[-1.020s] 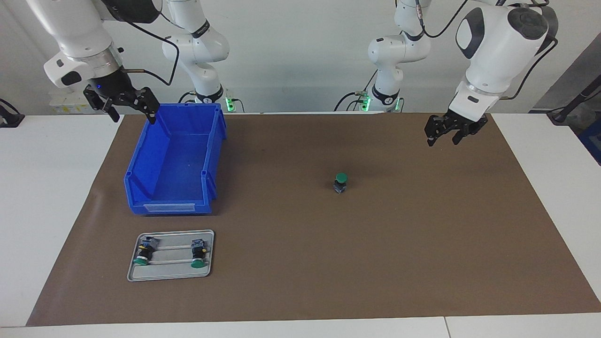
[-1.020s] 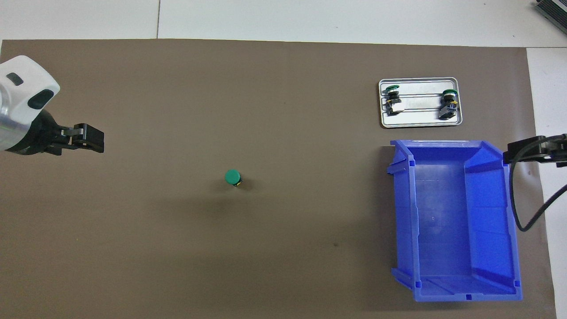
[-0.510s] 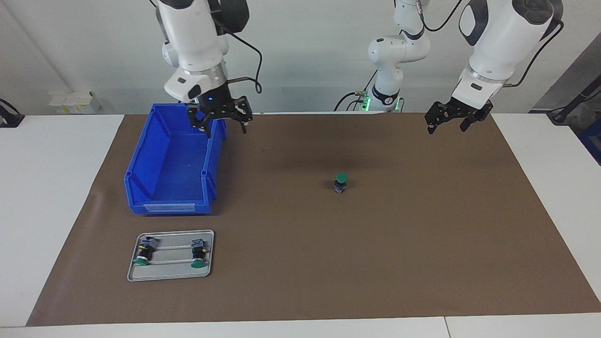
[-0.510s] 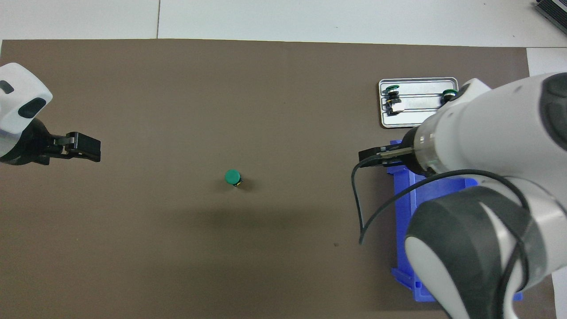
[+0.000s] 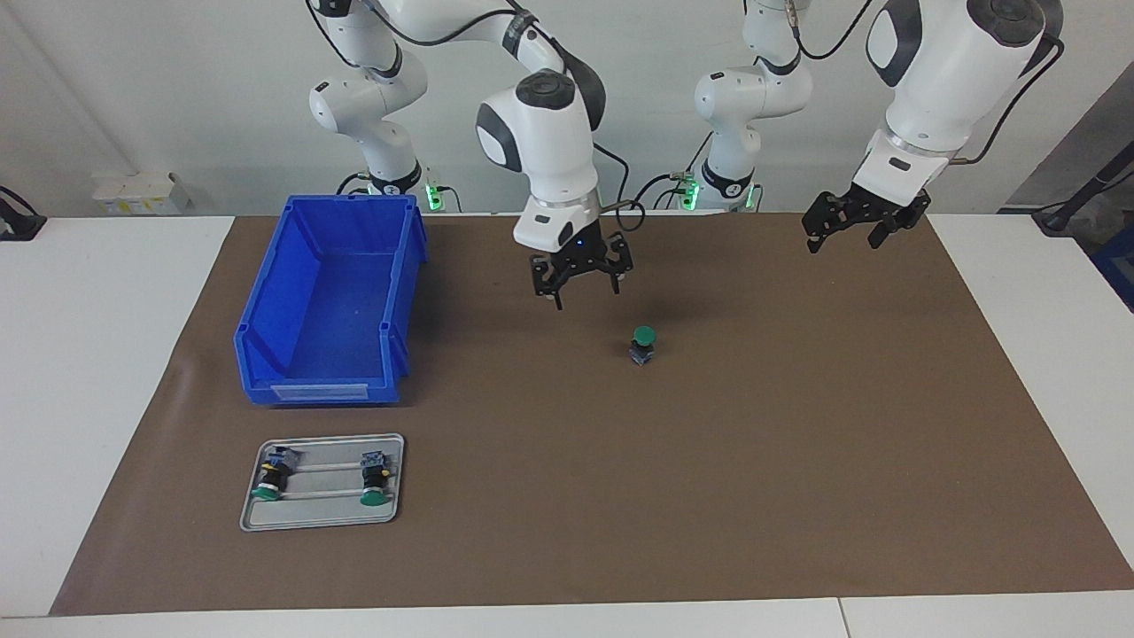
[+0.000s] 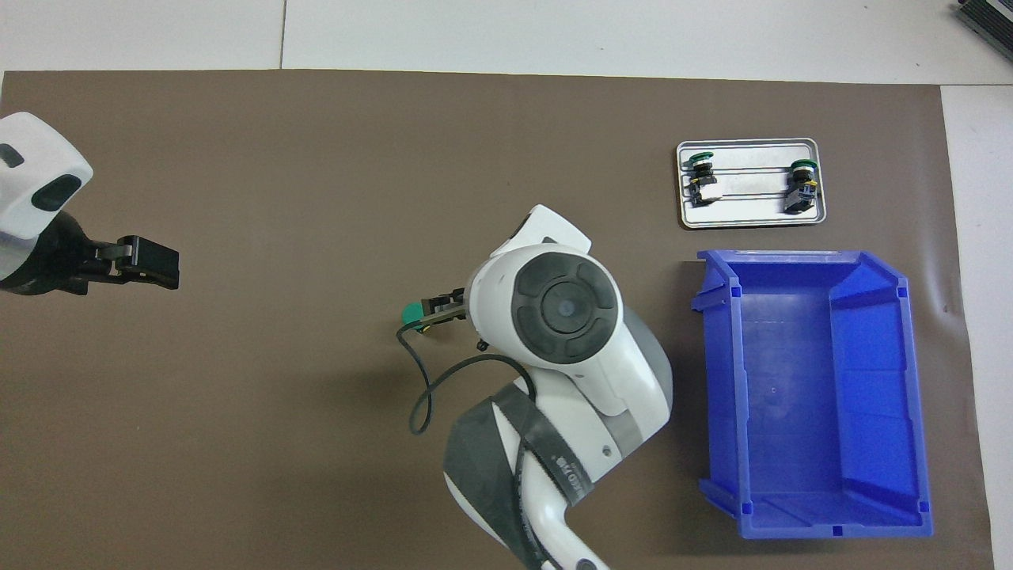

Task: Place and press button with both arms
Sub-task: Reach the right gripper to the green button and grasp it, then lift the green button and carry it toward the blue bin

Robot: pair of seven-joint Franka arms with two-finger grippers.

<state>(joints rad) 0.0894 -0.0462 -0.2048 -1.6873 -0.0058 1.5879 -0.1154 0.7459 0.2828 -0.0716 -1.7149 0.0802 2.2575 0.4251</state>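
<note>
While both arms hang over the brown mat, nothing held in either hand.

Nearest the robots: left hand up in the air over the mat's edge strip at the left arm's end of the counter, fingers spread, released, well apart from everything. Arm waiting.

Next out, toward the right arm's end: blue bin, open top, sitting on the mat, long axis running away from the robots.

Mid-mat: right hand, reaching in from the right arm's base, fingers pointing down and spread, released, raised over bare mat just beside the button. Clear gap between fingertips and green cap in the facing view, no contact. From overhead, white wrist housing covering most of the hand; only a dark finger part showing next to the cap.

Button standing upright on the mat, green cap on top, dark body below, roughly at the mat's middle, well apart from the bin.

Farthest out, at the right arm's end past the bin: metal tray flat on the mat, just clear of the bin's end. Two more green-capped buttons lying on their sides on it, one at each end, apart from each other.
</note>
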